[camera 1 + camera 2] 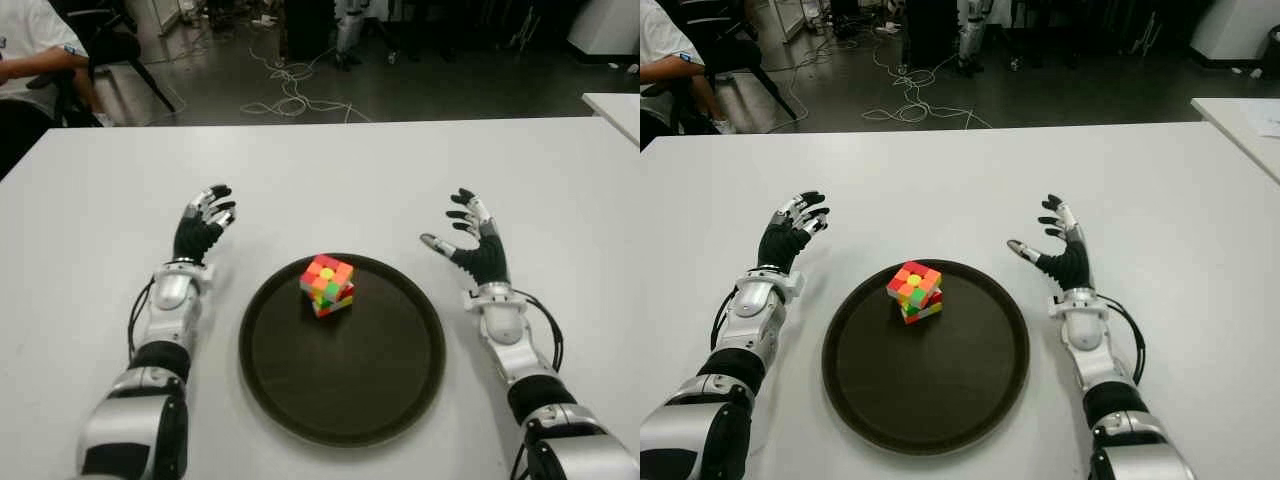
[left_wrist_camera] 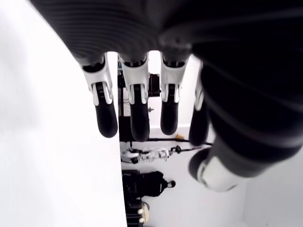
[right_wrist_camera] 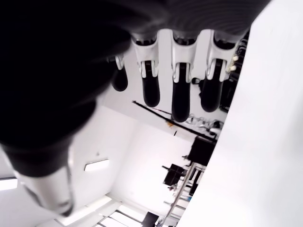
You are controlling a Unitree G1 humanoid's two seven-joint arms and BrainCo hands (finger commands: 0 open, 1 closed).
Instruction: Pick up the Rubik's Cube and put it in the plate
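Observation:
The Rubik's Cube (image 1: 327,284), with orange, yellow, green and red stickers, sits inside the round dark plate (image 1: 370,390), toward its far edge. Its top layer is twisted a little against the lower ones. My left hand (image 1: 204,224) shows left of the plate, fingers relaxed and holding nothing. To the right of the plate my right hand (image 1: 468,236) is spread, thumb pointing toward the plate, also holding nothing. Both wrist views show only straight fingers (image 2: 106,111) (image 3: 151,87) with nothing between them.
The white table (image 1: 330,170) stretches well beyond the plate. A second white table corner (image 1: 615,105) stands at the far right. A seated person (image 1: 30,50) is at the far left beyond the table, with cables (image 1: 290,90) on the dark floor.

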